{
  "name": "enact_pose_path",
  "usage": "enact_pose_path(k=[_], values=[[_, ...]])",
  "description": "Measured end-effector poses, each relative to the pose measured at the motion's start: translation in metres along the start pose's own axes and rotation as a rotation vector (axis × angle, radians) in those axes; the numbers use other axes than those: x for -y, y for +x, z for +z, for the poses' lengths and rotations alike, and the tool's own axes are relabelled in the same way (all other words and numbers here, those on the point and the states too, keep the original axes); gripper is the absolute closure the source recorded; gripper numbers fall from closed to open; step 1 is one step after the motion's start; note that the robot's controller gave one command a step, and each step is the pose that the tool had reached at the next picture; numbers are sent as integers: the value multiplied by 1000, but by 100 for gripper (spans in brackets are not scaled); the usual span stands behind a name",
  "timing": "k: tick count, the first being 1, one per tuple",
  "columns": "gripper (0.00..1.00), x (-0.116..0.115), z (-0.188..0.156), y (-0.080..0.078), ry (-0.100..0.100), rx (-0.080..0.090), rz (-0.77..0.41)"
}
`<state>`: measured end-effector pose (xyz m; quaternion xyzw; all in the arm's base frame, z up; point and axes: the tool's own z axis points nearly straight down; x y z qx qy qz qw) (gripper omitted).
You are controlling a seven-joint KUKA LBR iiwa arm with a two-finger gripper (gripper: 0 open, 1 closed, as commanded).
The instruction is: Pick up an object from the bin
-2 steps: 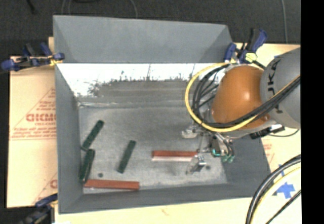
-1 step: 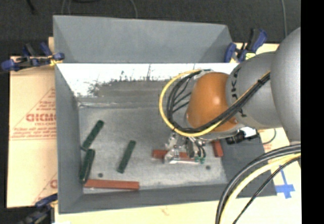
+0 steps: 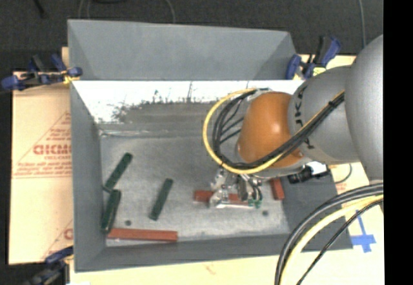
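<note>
One short red-brown block (image 3: 202, 196) beside the gripper (image 3: 233, 198): probably light and rigid, best pinched across its narrow width; grip state, cannot tell.

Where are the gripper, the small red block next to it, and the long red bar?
gripper (image 3: 229, 198): camera view, its metal tip near the bin floor.
small red block (image 3: 202, 196): camera view, middle of its top face.
long red bar (image 3: 142, 235): camera view, middle of its length.
</note>
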<state>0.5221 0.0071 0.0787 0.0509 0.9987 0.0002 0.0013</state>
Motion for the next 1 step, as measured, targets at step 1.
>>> enact_pose_path(k=[1], values=[[100, 7, -203, -8, 0, -2, -17]])
